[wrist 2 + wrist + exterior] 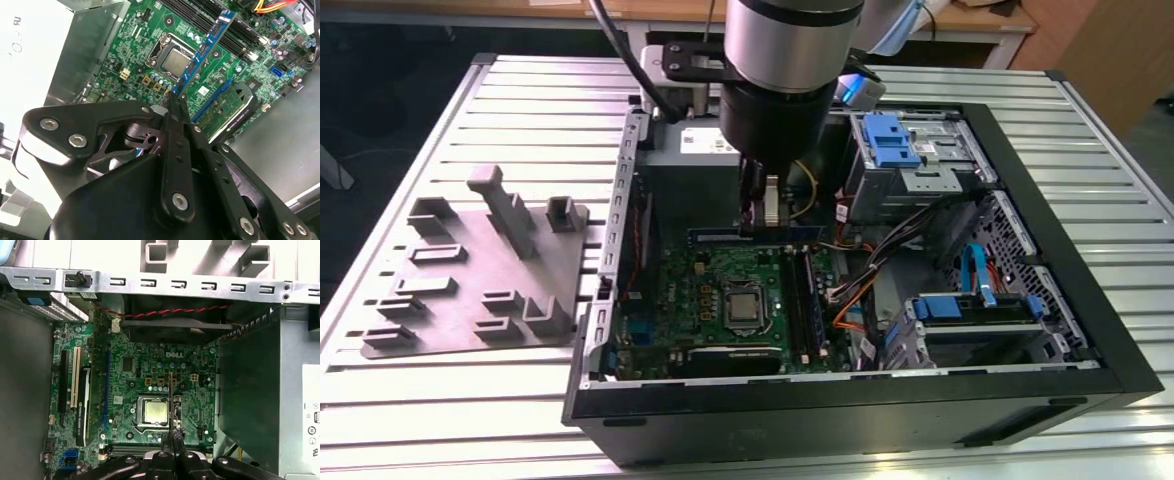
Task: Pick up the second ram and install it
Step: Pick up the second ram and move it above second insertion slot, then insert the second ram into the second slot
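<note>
My gripper (175, 100) is shut on the second ram (205, 47), a long thin board with a blue-looking edge and a row of chips. It sticks out from my fingertips above the green motherboard (140, 55). In the first wrist view the second ram (171, 395) is edge-on, a thin line over the silver processor (154, 411), with my gripper (171, 434) behind it. The exterior view has the gripper (761, 222) low inside the open computer case (854, 400), the second ram (720, 235) lying level above the board. The black slot rails (806, 300) lie beside the processor.
A grey fixture plate (467, 270) with upright blocks lies on the slatted table at the exterior view's left. Inside the case are drive bays with blue latches (897, 140), orange and black cables (854, 295), a rear fan (170, 330), an expansion card (82, 405) and the silver power supply (265, 390).
</note>
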{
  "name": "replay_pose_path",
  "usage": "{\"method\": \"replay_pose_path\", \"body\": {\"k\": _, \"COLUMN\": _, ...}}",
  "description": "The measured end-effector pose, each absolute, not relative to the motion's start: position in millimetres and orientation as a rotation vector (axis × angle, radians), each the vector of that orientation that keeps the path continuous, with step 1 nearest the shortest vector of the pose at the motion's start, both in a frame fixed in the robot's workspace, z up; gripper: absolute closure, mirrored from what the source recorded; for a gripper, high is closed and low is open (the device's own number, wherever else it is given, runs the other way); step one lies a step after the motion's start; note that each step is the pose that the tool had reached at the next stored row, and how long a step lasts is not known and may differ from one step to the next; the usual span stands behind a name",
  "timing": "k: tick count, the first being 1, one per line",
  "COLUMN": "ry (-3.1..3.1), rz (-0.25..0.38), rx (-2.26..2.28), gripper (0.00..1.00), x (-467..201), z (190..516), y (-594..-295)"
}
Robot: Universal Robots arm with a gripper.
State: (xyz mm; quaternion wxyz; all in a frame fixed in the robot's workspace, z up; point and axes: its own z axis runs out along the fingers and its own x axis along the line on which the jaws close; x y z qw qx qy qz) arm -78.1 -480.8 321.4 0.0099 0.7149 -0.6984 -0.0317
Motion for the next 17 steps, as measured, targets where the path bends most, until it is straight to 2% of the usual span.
{"method": "replay_pose_path", "body": {"k": 17, "ry": -2.229, "rz": -0.100, "rx": 2.185, "gripper": 0.89, "x": -76.2, "z": 320.9, "y": -480.8}}
